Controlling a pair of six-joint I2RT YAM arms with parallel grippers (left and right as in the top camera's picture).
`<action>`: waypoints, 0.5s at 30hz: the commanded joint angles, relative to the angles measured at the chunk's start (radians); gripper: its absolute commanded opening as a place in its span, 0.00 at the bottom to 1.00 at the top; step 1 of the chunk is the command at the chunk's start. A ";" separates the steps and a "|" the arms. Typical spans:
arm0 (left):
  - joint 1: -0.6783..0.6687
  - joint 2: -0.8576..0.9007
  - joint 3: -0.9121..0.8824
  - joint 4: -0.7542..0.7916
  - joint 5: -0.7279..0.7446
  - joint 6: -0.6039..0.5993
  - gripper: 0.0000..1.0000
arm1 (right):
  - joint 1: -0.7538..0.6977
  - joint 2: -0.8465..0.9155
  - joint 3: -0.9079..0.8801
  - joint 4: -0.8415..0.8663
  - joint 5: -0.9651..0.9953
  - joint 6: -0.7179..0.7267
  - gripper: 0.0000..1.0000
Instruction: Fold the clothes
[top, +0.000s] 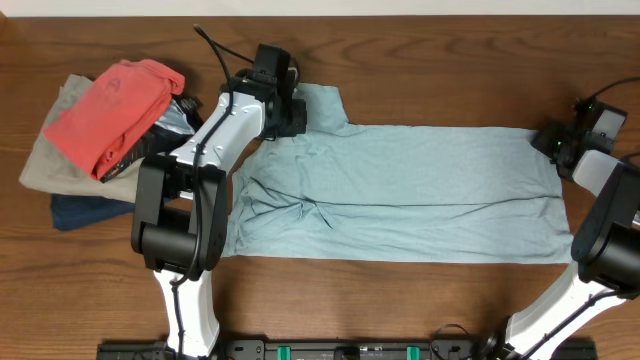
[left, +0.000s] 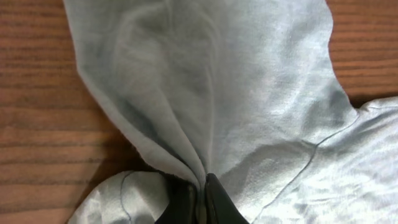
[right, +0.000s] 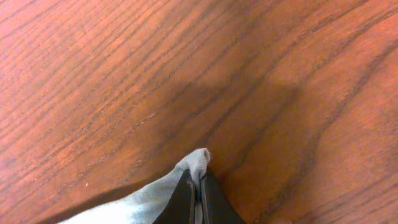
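Overhead: one light-blue garment (top: 420, 190); left hand (top: 300, 116), right hand (top: 546, 141) pinching.

Clothes (top: 400, 190): thin matt jersey cloth, wrinkly. Table (top: 400, 300): grained wood, prob. semi-gloss.

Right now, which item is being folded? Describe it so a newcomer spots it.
On the wooden table, it's the large cloth spread across the middle. Plain pale blue and wrinkled, unlike the coral-red, beige and navy folded pile at the left end.
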 joint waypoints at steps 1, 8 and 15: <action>0.019 -0.023 0.001 -0.005 -0.005 -0.009 0.06 | 0.005 -0.025 -0.004 -0.050 -0.005 0.007 0.01; 0.047 -0.133 0.001 -0.053 -0.005 -0.010 0.06 | 0.004 -0.243 -0.004 -0.249 -0.003 0.006 0.01; 0.049 -0.227 0.001 -0.307 -0.005 -0.009 0.06 | -0.003 -0.453 -0.004 -0.584 0.105 0.002 0.01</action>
